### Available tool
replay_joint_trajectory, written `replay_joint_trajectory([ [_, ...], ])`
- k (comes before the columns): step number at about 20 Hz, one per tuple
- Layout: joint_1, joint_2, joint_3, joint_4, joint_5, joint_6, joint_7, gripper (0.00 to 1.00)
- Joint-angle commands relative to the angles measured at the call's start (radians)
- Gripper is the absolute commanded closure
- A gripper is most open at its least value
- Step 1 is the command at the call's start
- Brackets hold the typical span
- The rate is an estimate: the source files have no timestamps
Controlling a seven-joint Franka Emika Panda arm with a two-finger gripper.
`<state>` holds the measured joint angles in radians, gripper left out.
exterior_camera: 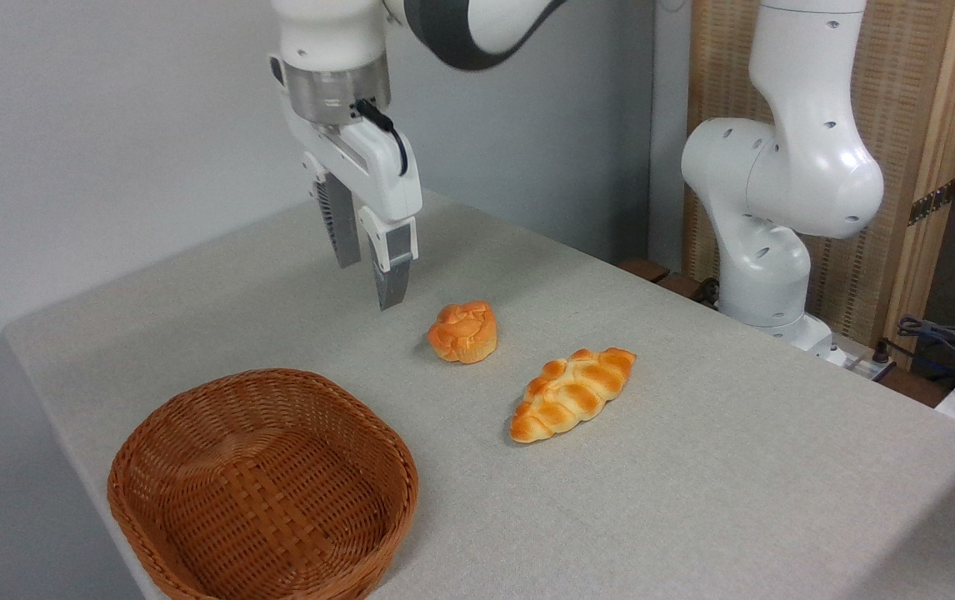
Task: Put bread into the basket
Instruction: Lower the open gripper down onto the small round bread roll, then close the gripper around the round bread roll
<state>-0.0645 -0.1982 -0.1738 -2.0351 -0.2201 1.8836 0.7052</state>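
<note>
A pale grey wall backs the left half of the room, and in front of it stretches a table draped in a light beige, finely woven cloth. At about seven o'clock on that surface sits the basket, a shallow rounded-square bowl of reddish-brown wicker, its weave showing plainly across the bottom and nothing lying in it. Above and behind it, toward eleven o'clock, the gripper hangs clear of the cloth, its two grey ribbed fingers pointing down and fully parted with a wide gap between them, gripping nothing. Just to its right, near the table's middle, the bread rests on the cloth: a small round bun, orange-golden, knobbly on top with ribbed sides, well apart from the basket. At four o'clock from the bun lies a longer braided loaf, glossy and golden. Farther right stands the arm's white base before a woven wooden screen, with cables beside it.
</note>
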Motion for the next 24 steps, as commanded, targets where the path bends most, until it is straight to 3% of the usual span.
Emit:
replay_joint_trajectory([
  [1, -0.064, -0.164, 0.016, -0.236, -0.022, 0.126, 0.034, 0.0],
  [3, -0.09, -0.17, 0.016, -0.264, -0.021, 0.127, 0.036, 0.0],
  [8, -0.092, -0.204, 0.017, -0.339, -0.013, 0.123, 0.123, 0.0],
  [12, -0.09, -0.201, 0.016, -0.359, -0.01, 0.121, 0.129, 0.0],
  [16, -0.09, -0.198, 0.014, -0.367, 0.03, 0.121, 0.142, 0.0],
  [24, -0.097, -0.179, -0.013, -0.39, 0.031, 0.129, 0.142, 0.0],
])
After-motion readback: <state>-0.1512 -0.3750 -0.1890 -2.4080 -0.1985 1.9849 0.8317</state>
